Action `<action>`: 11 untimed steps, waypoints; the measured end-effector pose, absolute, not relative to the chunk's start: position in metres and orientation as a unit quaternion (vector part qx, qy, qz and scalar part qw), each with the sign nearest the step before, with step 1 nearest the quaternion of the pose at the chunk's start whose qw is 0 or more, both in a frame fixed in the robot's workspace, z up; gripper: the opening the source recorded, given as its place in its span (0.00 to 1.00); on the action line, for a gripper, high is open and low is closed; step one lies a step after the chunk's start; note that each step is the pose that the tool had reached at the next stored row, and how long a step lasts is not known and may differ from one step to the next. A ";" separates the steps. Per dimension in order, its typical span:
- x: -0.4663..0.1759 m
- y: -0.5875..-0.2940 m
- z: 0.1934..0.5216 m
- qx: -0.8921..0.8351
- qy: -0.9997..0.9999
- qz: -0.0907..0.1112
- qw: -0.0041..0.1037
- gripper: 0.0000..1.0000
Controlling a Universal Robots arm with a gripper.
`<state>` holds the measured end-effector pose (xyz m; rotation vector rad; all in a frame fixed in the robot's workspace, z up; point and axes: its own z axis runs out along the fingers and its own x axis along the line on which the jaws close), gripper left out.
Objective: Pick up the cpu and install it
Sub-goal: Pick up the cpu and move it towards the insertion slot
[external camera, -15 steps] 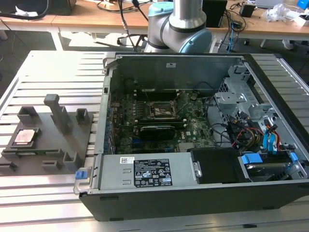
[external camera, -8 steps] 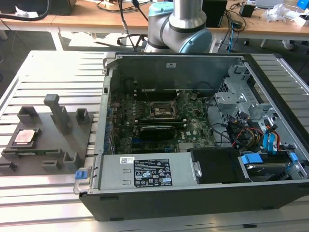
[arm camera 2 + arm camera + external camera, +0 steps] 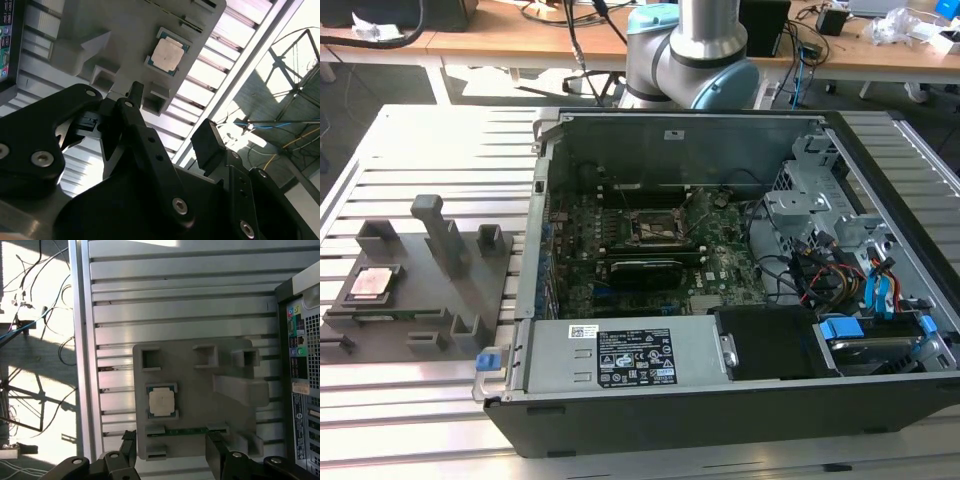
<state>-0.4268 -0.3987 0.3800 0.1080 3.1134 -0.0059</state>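
**A:** Exterior view first. Where is the chip [image 3: 372,283]?

**B:** It lies flat in its pocket on the grey holder [image 3: 420,290], which sits on the slatted table [image 3: 440,130] at the exterior view's left. The open computer case [image 3: 720,420] is beside it, and the socket [image 3: 655,228] inside is well apart from the chip. The chip is not picked up.

**A:** What could go wrong?

**B:** The holder's tall post [image 3: 432,225] stands near the chip, so a finger coming down off-line could strike it. The case wall also stands between the holder and the socket, and I judge a low carry could clip it.

**A:** And the arm [image 3: 705,45]?

**B:** Its thick joint rises behind the case.

**A:** Second wrist view?

**B:** The gripper [image 3: 170,117] hangs above the holder [image 3: 115,20] with its jaws spread and nothing between them. The chip [image 3: 166,54] lies beyond the fingertips, apart from them. It looks square to the line of the fingers. If they closed across its corners, I think it could twist or slip.

**A:** First wrist view?

**B:** The camera looks straight down. The gripper [image 3: 171,445] hovers over the holder's [image 3: 190,375] edge, short of the chip [image 3: 162,402]. A thin green strip [image 3: 185,430] lies in a slot between them and could be snagged. The pocket also hugs the chip closely, so the fingers may pinch the rim rather than the chip.
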 end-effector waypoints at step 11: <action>-0.427 -0.399 0.371 0.035 0.999 -0.002 0.013 0.66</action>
